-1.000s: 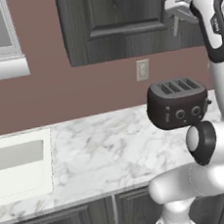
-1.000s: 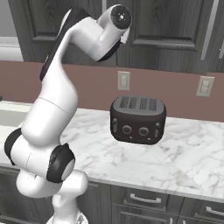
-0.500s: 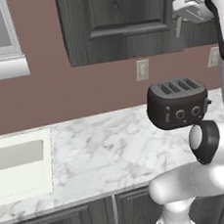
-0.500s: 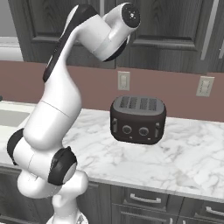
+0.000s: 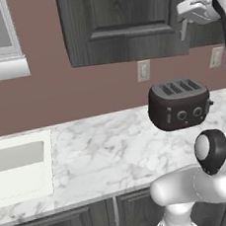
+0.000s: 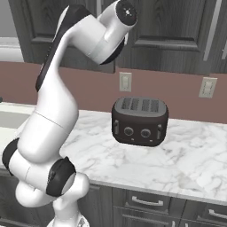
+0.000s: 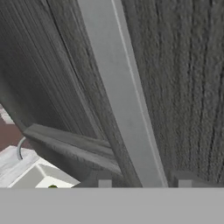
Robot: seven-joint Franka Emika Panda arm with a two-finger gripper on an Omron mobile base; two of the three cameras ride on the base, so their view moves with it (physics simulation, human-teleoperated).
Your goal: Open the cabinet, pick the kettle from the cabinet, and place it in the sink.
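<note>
In the hand view the jaws [image 7: 144, 183] stand apart, one finger tip on each side of the silver bar handle [image 7: 124, 100], which runs between them close against the dark wood-grain cabinet [image 7: 192, 78] door. The door looks slightly open. From the left base view the hand sits high at the handle. Below, the marble surface [image 5: 104, 150] carries a dark toaster [image 5: 179, 103]. Farther left lies the white sink [image 5: 19, 168], sunk into that surface. The kettle cannot be seen.
</note>
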